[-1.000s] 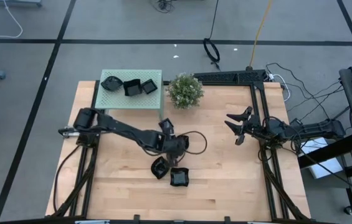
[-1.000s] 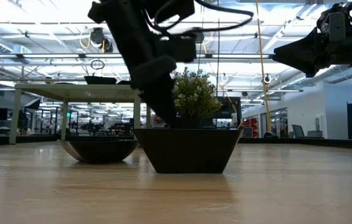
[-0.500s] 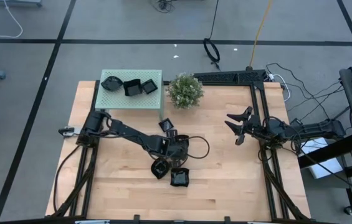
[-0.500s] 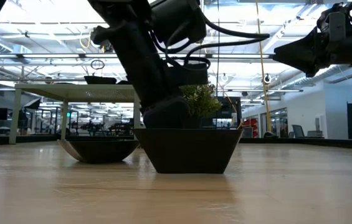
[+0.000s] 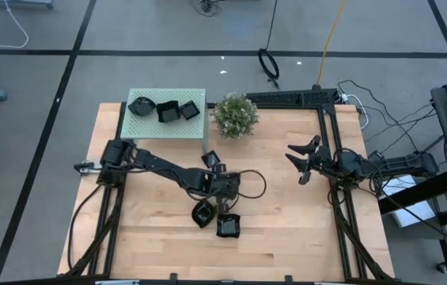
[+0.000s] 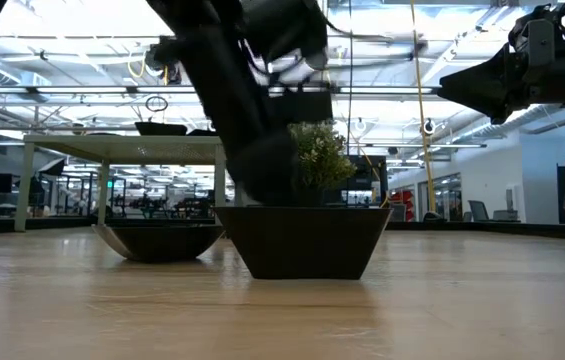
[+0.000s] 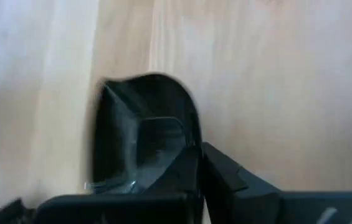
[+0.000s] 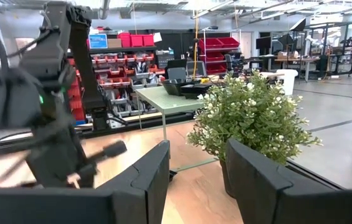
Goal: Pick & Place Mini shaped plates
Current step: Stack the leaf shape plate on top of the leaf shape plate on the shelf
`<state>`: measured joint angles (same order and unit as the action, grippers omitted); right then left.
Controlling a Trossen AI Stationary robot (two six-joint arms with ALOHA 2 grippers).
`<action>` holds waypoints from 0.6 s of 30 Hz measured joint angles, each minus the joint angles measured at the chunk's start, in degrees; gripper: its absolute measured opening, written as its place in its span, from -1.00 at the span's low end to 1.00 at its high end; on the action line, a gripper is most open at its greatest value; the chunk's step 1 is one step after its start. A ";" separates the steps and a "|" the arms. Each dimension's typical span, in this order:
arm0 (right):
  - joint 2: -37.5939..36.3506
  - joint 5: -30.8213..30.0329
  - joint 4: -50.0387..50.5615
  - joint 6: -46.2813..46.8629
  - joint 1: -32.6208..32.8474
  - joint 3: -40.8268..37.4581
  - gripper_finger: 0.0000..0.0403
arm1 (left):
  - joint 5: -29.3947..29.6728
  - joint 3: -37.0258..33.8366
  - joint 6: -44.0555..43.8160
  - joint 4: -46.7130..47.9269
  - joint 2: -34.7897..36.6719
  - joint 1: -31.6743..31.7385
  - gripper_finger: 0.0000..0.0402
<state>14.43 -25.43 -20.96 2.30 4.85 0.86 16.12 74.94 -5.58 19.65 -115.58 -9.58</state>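
A square black mini plate (image 5: 228, 227) (image 6: 302, 240) and a wavy-rimmed one (image 5: 202, 214) (image 6: 157, 240) rest on their bases on the wooden table near its front middle. My left gripper (image 5: 221, 204) (image 7: 197, 180) reaches down behind the square plate and is shut on another plate's rim. Another small plate (image 5: 211, 161) lies by the corner of the green stand (image 5: 166, 131). Three plates (image 5: 168, 112) sit on top of the stand. My right gripper (image 5: 302, 162) (image 8: 197, 180) waits open above the table's right side. My left gripper holds that other plate by its rim (image 7: 192, 144). One finger (image 7: 225, 180) stands outside the wall and the other seems to be inside the dish. It comes slanting down from the far left. The plate sits flat on the table.
A green potted plant (image 5: 235, 115) stands at the far middle, right of the green stand. A black frame (image 5: 330, 150) runs along the table's right edge. Bare wood lies between the plates and the right arm.
My left gripper has come down behind the square plate and shut on another plate's rim. Both plates on the table have stayed where they were. My right arm has kept still.
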 joint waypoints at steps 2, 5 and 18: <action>-0.01 0.02 -0.02 -0.01 -0.01 0.00 -0.29 | -0.45 0.00 0.71 -0.28 2.45 -0.09 -0.96; -0.01 0.00 -0.10 0.00 -0.01 0.00 -0.29 | -0.44 0.02 1.06 -1.17 6.84 -0.04 -0.97; 0.01 0.00 -0.04 0.00 0.01 0.00 -0.29 | 24.27 0.13 8.59 -2.56 27.27 1.56 -0.96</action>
<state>14.44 -25.43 -20.99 2.30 4.86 0.86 40.39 75.07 3.02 17.09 -88.31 -8.02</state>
